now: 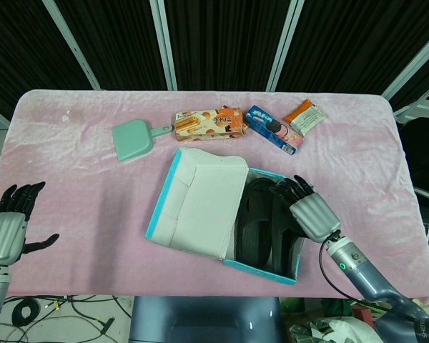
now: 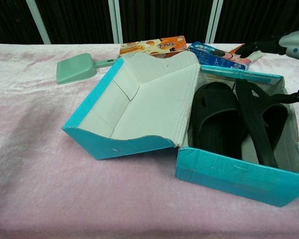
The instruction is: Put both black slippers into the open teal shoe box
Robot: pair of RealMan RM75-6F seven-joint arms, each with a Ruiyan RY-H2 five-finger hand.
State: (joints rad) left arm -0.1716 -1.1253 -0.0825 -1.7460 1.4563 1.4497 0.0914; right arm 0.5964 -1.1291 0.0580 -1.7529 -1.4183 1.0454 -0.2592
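The open teal shoe box [image 1: 264, 269] [image 2: 229, 175] stands near the table's front edge, its lid [image 1: 200, 200] [image 2: 139, 104] folded out to the left. Both black slippers lie inside: one flat [image 1: 252, 221] [image 2: 214, 119], the other [image 1: 280, 236] [image 2: 261, 119] tilted on its side beside it. My right hand [image 1: 311, 212] [image 2: 284, 44] hovers over the box's right edge with fingers spread and holds nothing. My left hand [image 1: 11, 225] is open at the table's front left, far from the box.
Behind the box lie a green dustpan [image 1: 134, 138] [image 2: 75, 69], an orange snack box [image 1: 209, 123] [image 2: 152, 46], a blue cookie packet [image 1: 273, 130] [image 2: 218, 56] and an orange packet [image 1: 304, 116]. The pink cloth [image 1: 79, 186] covers the table.
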